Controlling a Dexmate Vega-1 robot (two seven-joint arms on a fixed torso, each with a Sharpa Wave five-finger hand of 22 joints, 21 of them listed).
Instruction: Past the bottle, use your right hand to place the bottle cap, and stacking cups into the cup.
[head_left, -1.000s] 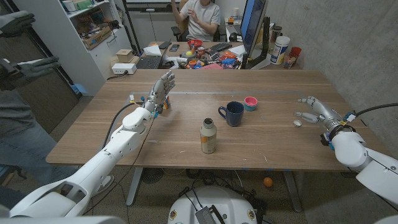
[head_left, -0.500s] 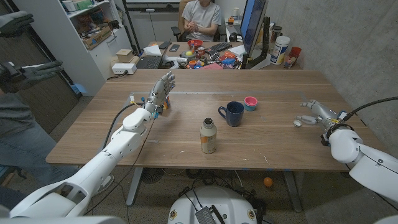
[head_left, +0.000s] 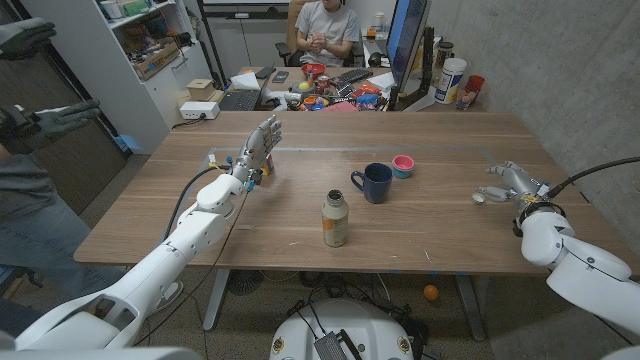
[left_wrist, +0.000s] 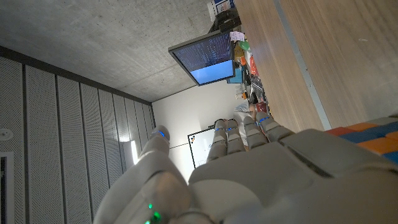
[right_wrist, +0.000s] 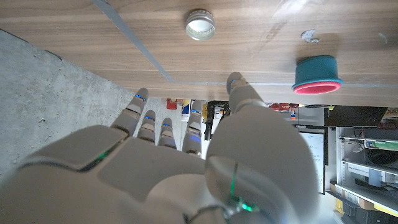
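Desk (head_left: 300, 215): wooden, carries all task items. I take the head view as the clock face, desk centre as hub.

Left arm: parked at approx. 10 o'clock. Left hand (head_left: 258, 148) is raised, fingers extended and apart, nothing in it. Not involved in this step.

Right arm: enters from approx. 4 o'clock. Right hand (head_left: 512, 180) sits near the desk's 3 o'clock edge, fingers spread, released, grasping nothing. In the right wrist view the right hand (right_wrist: 180, 165) points at the cap w/ clear gap between fingertips and cap.

Bottle (head_left: 335, 219): upright, uncapped, just below hub at 6 o'clock.

Cup (head_left: 375, 183): dark blue mug, approx. 1 o'clock from the bottle, handle toward the bottle.

Stacking cups (head_left: 402, 165): teal w/ pink rim, just beside the cup on its 2 o'clock side. Touching or not: cannot tell.

Bottle cap (head_left: 479, 197): small, silver, on the desk just beside the right hand fingertips, at the hand's 8 o'clock.

Step in hand, my judgement: approach to the bottle cap, pick no. 1; nothing is in the cup yet as far as I can see.

Next move req.: lower the right hand, bring thumb and a finger either side of the cap, pinch. Cap is low and flat, so I expect a slip risk; slow closure advised. Then carry toward 9 o'clock, past the stacking cups, to the cup.
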